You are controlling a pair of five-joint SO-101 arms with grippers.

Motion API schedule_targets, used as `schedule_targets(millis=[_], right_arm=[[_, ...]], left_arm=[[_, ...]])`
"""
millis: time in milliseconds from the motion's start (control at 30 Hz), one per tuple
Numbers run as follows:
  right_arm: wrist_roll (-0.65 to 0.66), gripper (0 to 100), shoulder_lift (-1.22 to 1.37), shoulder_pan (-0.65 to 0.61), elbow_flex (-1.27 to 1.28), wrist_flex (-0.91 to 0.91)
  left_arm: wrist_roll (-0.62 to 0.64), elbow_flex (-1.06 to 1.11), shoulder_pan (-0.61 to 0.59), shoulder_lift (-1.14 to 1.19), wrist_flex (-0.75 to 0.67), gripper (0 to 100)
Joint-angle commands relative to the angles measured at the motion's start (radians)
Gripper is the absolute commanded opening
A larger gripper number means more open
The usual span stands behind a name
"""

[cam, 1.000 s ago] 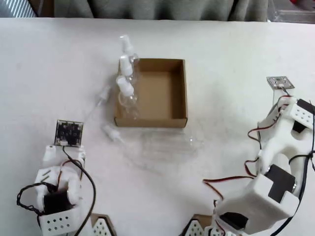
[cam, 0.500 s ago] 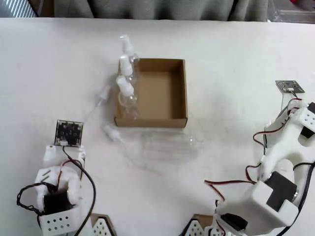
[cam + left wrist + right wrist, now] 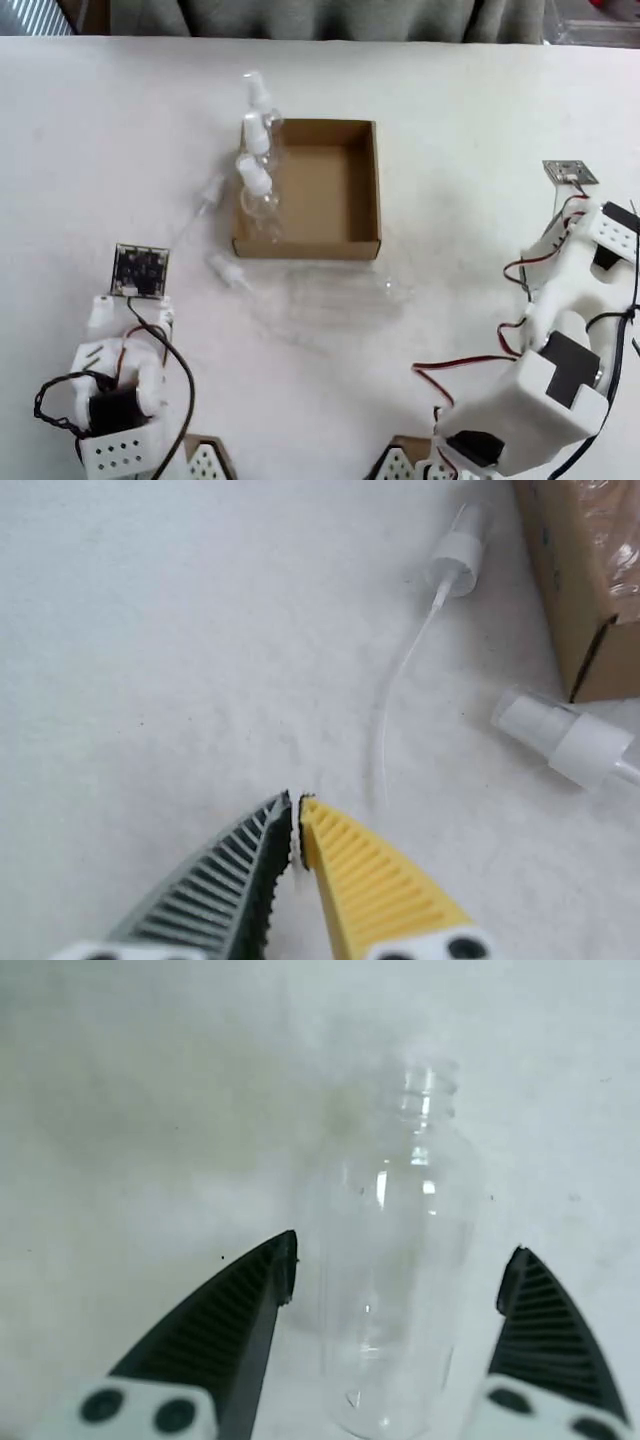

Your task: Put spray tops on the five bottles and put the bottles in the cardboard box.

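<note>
Cardboard box point(image 3: 376, 190) mid-table: three capped bottles point(image 3: 257, 180) at its left wall, apparently inside. To do: uncapped bottle point(image 3: 395, 1290) lying well right of box, framed by right gripper point(image 3: 400, 1252), jaws wide. Left gripper point(image 3: 297, 805) pinched closed, empty, beside two loose spray tops point(image 3: 455, 555) left of box. Fifth bottle: can't tell. Versus 0.5 s ago, right arm swung back left; rest unmoved.

High view: right arm point(image 3: 545, 400) runs off the right and bottom edges. Loose bottles point(image 3: 330, 290) on the worktop point(image 3: 100, 120) below the cardboard box point(image 3: 305, 245) are only faint glints, can't count them. Standing bottles point(image 3: 258, 180) overlap along the box wall; can't tell if the farthest sits inside.

Left wrist: box clipped by top and right edges, one spray top point(image 3: 565, 745) clipped at the right edge, another's dip tube point(image 3: 385, 730) fades out. Left claw point(image 3: 297, 802) cut at the bottom edge.

Right wrist: clear bottle point(image 3: 395, 1290) blurred, base cut off. Right claw point(image 3: 402, 1248) likewise clipped.
</note>
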Motion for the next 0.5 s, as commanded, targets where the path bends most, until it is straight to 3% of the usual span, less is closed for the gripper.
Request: schedule_targets(millis=[0, 467], right_arm=[[-0.037, 29.9, -0.01, -0.013, -0.051, -0.01], [-0.069, 29.8, 0.101, -0.015, -0.138, -0.033]], left_arm=[[-0.006, -0.002, 0.013, -0.012, -0.003, 3], [-0.006, -0.002, 0.013, -0.012, -0.005, 3]])
